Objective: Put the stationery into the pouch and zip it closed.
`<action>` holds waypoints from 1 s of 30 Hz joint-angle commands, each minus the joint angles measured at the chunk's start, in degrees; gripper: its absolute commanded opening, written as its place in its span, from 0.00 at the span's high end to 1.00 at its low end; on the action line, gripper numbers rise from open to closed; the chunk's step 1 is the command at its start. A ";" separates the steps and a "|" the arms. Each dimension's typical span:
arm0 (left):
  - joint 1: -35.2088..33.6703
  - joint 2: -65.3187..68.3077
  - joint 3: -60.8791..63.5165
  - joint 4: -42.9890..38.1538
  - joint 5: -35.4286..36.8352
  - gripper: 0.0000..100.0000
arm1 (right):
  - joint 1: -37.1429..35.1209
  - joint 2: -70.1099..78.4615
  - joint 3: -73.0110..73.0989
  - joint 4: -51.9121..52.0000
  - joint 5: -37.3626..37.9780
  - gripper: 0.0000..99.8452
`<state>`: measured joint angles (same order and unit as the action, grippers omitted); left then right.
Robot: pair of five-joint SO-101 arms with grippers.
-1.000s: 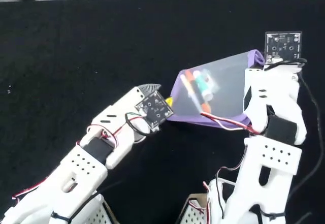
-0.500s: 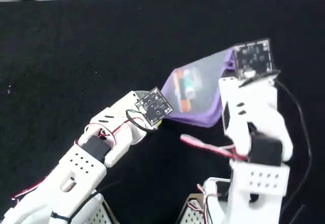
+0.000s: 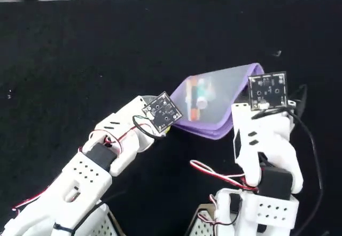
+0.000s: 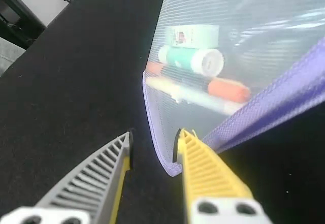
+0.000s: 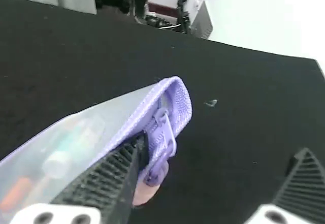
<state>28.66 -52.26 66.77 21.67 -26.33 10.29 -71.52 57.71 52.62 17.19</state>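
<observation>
**Closing stage of the packing task.** A translucent mesh pouch with purple fabric edging (image 3: pixel 219 107) is shown on the black worktop (image 3: pixel 80 48), between the two arms. The stationery (image 3: pixel 197 97) is seen through the pouch wall, gathered at the end nearer the left gripper (image 4: pixel 156 135). It consists of a white tube with a green band (image 4: pixel 190 59), an orange-capped marker (image 4: pixel 228 88) and a pale pen-like stick (image 4: pixel 188 96). The pouch's purple corner is placed between the left gripper's grey and yellow fingers (image 4: pixel 203 168), against the yellow one, with a gap left on the grey side. These fingers are set narrowly apart and nothing is pinched. At the opposite end of the pouch the purple zip pull (image 5: pixel 161 118) is seen at the end of the track, so the zip is judged to be drawn shut, though the full track cannot be checked. The right gripper (image 5: pixel 223 148) is held at that end with its fingers spread wide, one black finger just beside the pull and the other well apart from the pouch. The step in hand is judged to be the release after zipping. The next move calls for both grippers to be closed again at their ends of the pouch.
</observation>
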 commanded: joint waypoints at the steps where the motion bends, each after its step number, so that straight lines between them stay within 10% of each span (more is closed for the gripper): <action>1: 0.04 -0.79 -1.45 -0.70 -0.53 0.85 | 0.35 0.40 7.43 -5.98 0.00 0.56; 9: -0.48 -0.79 1.98 -5.10 -0.53 0.85 | -4.57 0.40 8.31 -7.03 -0.18 0.56; 18: -0.48 -0.88 2.15 -4.75 -0.53 0.85 | -10.64 -3.30 7.96 -8.18 0.09 0.90; 30: -3.91 -0.88 1.45 -5.27 7.74 0.84 | -10.73 -17.10 3.12 7.21 0.00 0.62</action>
<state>26.46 -52.26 69.49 18.24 -21.67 1.93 -88.75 64.40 52.26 17.19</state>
